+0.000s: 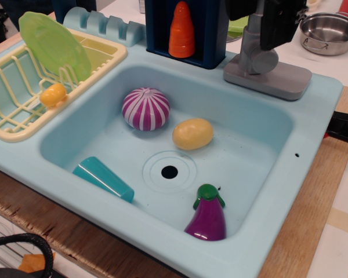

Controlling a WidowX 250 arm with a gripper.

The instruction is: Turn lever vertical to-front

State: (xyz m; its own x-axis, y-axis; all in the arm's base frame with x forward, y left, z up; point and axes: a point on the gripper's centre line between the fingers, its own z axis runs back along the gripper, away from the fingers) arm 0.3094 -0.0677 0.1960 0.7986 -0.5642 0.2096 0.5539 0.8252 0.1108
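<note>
observation.image view: toy sink set on a wooden bench, seen from the front.
gripper (261, 20): black, at the far edge right of centre, cut off by the top of the frame – its parts stand on both sides of the lever; cannot tell if it is closed on it or just around it.
lever (253, 32): slim grey arm, close to upright, rising from the barrel; upper end hidden behind the gripper.
barrel (261, 59): round, grey, on the base plate.
base plate (284, 81): flat grey, on the sink rim at the far right corner.
sink (313, 124): light blue, fills most of the bench.
onion (145, 109): purple-white striped, in the basin – far left part.
lemon (192, 134): yellow, just right of the onion, apart from it.
eggplant (207, 215): purple with green cap, near front wall of basin.
teal cup (103, 178): lying on its side, front left of basin.
orange cone (181, 30): upright in a dark blue holder, far edge.
dish rack (11, 124): cream, left edge, holds a green plate (53, 45).
steel pot (329, 33): far right corner.
</note>
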